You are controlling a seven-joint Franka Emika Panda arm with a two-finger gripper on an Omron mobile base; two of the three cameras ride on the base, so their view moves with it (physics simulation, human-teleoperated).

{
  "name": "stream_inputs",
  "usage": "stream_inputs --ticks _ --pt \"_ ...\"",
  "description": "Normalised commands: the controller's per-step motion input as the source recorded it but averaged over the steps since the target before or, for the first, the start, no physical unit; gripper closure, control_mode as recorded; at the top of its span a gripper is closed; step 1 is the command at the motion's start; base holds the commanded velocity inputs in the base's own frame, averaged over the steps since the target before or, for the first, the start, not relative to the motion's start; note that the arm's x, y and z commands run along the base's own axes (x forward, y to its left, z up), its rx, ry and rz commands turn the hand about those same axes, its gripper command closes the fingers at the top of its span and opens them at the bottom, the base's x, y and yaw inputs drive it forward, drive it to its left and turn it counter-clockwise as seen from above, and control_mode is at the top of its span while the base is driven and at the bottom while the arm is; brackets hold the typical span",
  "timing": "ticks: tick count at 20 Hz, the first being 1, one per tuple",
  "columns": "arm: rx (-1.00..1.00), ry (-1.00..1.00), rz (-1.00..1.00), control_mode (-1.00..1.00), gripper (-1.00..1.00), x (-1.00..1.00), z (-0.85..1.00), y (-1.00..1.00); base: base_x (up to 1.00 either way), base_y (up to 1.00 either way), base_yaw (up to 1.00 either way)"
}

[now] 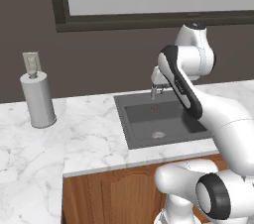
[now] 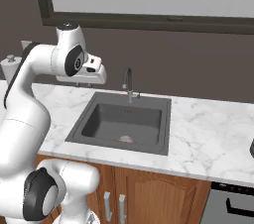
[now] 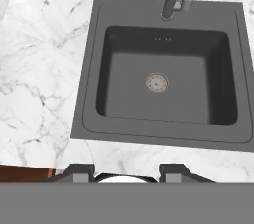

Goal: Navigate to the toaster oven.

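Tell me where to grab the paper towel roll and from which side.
Grip the paper towel roll around its middle, coming in level from the sink side. It stands upright on the counter, a tall plain cylinder, and the wall sits close behind it, so its side facing the sink looks the most open. Whether the gripper spans it is unclear.

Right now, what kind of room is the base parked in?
A kitchen, by the look of it: a dark grey square sink with a curved faucet set in a white marble counter, brown wooden cabinet doors below.
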Motion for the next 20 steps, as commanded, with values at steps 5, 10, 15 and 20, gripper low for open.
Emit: stream_inputs --ticks 5,10,15,20 --pt "0.0 0.0 0.0 1.0 -1.0 0.0 0.0 0.0 0.0 0.0 0.0" --pt "0.0 0.0 0.0 1.0 -1.0 0.0 0.0 0.0 0.0 0.0 0.0" --pt "0.0 0.0 0.0 1.0 -1.0 0.0 0.0 0.0 0.0 0.0 0.0" --pt "0.0 0.0 0.0 1.0 -1.0 0.0 0.0 0.0 -0.07 0.0 -0.02"
